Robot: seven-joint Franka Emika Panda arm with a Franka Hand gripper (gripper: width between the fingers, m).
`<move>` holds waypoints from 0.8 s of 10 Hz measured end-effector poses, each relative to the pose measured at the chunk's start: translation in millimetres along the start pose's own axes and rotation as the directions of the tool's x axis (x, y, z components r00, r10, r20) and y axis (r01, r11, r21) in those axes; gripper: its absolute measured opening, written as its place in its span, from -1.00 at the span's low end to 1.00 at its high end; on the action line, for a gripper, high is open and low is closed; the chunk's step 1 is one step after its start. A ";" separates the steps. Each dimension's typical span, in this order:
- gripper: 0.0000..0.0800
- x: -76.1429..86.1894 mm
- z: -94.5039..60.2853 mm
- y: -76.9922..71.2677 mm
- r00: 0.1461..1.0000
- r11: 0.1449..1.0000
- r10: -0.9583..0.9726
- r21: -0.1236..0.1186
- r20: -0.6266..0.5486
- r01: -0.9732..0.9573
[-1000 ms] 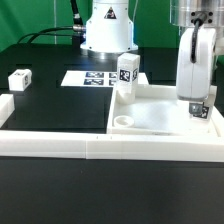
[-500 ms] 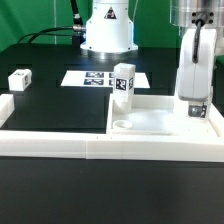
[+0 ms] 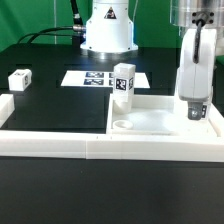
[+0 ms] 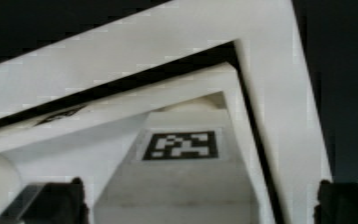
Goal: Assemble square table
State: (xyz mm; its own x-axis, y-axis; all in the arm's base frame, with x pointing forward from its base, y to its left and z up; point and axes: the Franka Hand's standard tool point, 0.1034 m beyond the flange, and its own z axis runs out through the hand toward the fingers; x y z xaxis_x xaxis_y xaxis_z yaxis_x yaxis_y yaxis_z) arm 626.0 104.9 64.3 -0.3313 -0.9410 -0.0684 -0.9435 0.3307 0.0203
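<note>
The square table's white slab (image 3: 160, 115) lies at the exterior view's right, with an open corner hole (image 3: 122, 125) at its near left. One tagged leg block (image 3: 124, 82) stands upright at the slab's far left corner. Another leg block (image 3: 20, 78) lies loose on the black table at the left. My gripper (image 3: 196, 110) hangs over the slab's right side. In the wrist view my gripper (image 4: 197, 200) is open, with its fingers (image 4: 51, 200) standing apart on either side of a tagged leg (image 4: 181, 145) without touching it.
White border bars run along the front (image 3: 110, 146) and the left (image 3: 6, 108) of the work area. The marker board (image 3: 95, 77) lies flat behind the slab, in front of the robot base (image 3: 106, 30).
The upright leg at the slab's far left corner has dropped lower and stands straighter than one second ago. My gripper has barely moved.
</note>
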 end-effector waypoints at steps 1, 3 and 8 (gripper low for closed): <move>0.62 0.0 0.0 0.0 1.000 1.000 0.000 0.000 0.000 0.000; 0.62 0.0 0.0 0.0 1.000 1.000 -0.001 0.000 0.000 0.001; 0.62 -0.1 0.0 0.1 1.000 1.000 -0.001 0.000 0.000 0.001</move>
State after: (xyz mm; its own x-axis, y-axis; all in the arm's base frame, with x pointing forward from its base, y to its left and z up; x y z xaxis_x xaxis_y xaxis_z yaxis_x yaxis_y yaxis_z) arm 625.9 105.0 64.3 -0.3301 -0.9415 -0.0685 -0.9439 0.3295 0.0202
